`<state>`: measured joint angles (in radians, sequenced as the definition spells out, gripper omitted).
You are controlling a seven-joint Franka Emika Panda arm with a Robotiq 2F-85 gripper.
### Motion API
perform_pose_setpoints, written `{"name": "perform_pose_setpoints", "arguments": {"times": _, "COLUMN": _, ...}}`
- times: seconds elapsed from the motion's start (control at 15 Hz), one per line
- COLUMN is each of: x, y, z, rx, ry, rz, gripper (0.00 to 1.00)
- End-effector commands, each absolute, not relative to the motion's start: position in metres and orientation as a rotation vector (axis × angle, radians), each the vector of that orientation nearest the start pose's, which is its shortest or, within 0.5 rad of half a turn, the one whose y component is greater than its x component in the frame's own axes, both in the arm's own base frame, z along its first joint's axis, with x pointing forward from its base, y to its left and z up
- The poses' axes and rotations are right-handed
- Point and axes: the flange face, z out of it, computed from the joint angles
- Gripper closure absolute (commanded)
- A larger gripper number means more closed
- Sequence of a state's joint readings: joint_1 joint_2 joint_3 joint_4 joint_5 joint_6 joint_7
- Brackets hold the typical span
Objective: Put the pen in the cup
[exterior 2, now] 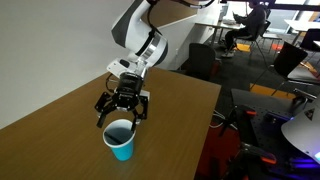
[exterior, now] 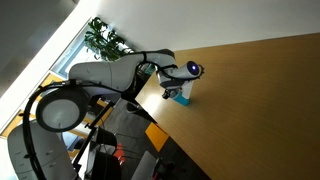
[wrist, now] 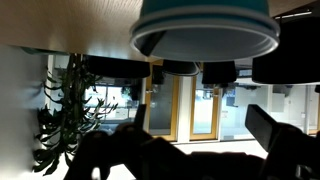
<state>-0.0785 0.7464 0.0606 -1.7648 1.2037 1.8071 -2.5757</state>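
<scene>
Status: gripper [exterior 2: 123,112] hangs just above and behind the cup [exterior 2: 121,142]. Fingers [wrist: 275,135] are spread apart, with nothing between them in the wrist view.

Pen: seemingly inside the cup, neither in the hand nor on the bare bench [exterior 2: 185,110]. The cup mouth reads pale grey in an exterior view and a dark stick can be made out inside.

Judgement: the drop is probably done and the pen likely sits inside the cup. If so, only the arm's retreat remains; unconfirmed.

Cup [exterior: 184,99] is upright, near the bench edge over which the arm reaches in.

Surface: plain brown wood top, nothing else on it.

Room: office setting, with a leafy plant [exterior: 105,40] by a bright window, dark chairs [exterior 2: 203,60] beyond the far bench edge, and glass doors [wrist: 190,105] in the wrist view
</scene>
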Motion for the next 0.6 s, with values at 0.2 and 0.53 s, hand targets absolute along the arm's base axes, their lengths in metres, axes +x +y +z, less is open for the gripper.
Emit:
{"name": "perform_pose_setpoints", "arguments": {"times": 0.2, "x": 0.570, "y": 0.062, "z": 0.216, "rx": -1.315, "ry": -1.665, "rz": -1.031, "gripper": 0.00}}
{"name": "perform_pose_setpoints", "arguments": {"times": 0.53, "x": 0.571, "y": 0.062, "z": 0.229, "rx": -1.297, "ry": -1.672, "rz": -1.025, "gripper": 0.00}}
